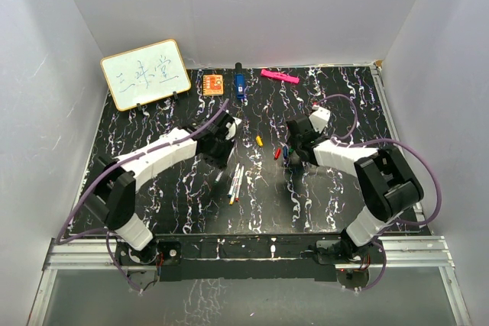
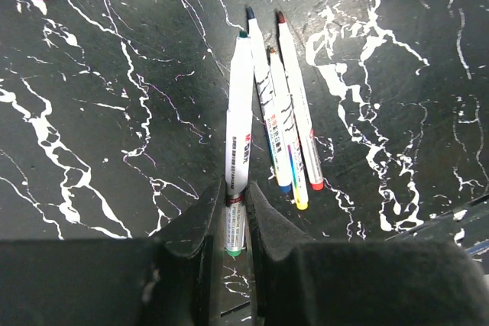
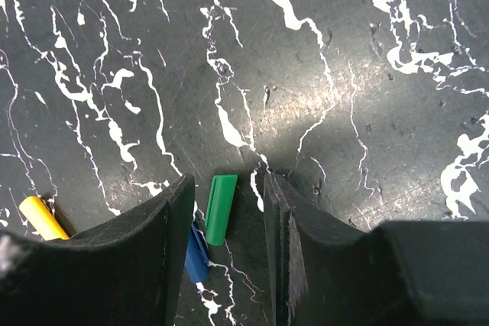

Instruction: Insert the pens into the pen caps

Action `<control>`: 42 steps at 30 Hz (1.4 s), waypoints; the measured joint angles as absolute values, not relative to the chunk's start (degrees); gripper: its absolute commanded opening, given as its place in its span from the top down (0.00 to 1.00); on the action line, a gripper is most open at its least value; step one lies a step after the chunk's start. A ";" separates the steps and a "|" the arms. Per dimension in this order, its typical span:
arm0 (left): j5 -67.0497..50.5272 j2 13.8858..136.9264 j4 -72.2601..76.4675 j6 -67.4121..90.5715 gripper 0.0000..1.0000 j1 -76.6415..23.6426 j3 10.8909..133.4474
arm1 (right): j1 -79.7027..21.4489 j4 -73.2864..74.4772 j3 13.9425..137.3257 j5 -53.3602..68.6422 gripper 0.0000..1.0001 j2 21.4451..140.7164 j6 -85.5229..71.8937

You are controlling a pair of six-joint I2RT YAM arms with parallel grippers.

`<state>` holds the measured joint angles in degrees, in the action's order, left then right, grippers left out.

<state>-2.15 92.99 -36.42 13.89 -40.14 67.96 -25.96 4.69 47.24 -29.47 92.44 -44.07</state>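
Left end effector [image 2: 235, 223] clamped on green-ended pen [image 2: 238, 127]
Right end effector [image 3: 228, 182] apart; green cap [image 3: 220, 215] flat on bench [image 3: 344, 74] between its jaws; blue cap [image 3: 195, 256] just beside it

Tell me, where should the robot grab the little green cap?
Across its two long sides, near the middle, coming straight down from above. The green cap lies flat on the table, long and narrow, so its sides give the best hold. The right gripper has its jaws open either side of it. The blue cap crowds its near end, so avoid that.
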 measured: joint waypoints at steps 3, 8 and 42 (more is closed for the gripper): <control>-2.15 91.33 -36.23 13.91 1.00 -40.14 67.96 | -26.28 5.28 47.48 -28.86 0.60 93.08 -44.07; -2.24 88.71 -33.65 14.24 1.00 -40.14 67.59 | -26.65 6.17 47.94 -28.32 0.60 93.73 -44.05; -0.54 83.46 -26.59 16.05 1.00 -40.14 65.45 | -30.26 15.64 55.11 -31.14 0.69 100.66 -44.51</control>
<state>-0.54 83.46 -26.59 16.05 -40.14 65.45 -30.26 15.64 55.11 -31.14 100.66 -44.51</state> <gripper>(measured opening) 0.109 0.313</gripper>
